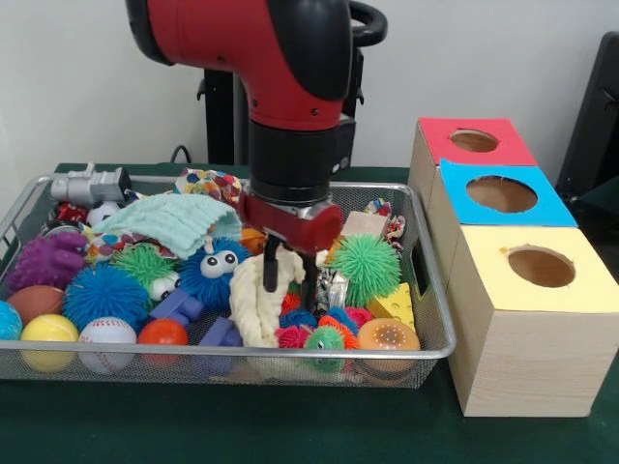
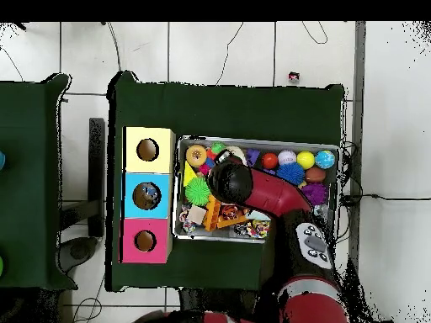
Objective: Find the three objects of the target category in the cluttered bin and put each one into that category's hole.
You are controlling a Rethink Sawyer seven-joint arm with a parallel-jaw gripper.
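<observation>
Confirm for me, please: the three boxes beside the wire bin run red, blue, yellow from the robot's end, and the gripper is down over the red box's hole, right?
Not quite. The box order is right, but the gripper is down inside the bin, among the toys next to a cream knotted rope, not over the red box. The front view shows it.

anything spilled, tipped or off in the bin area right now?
Nothing stands out. The toys sit inside the bin and the blue box, none on the green table. The three boxes, red, blue and yellow, stand upright in a row beside it. The gripper is down among the toys at a cream knitted toy, fingers apart.
</observation>
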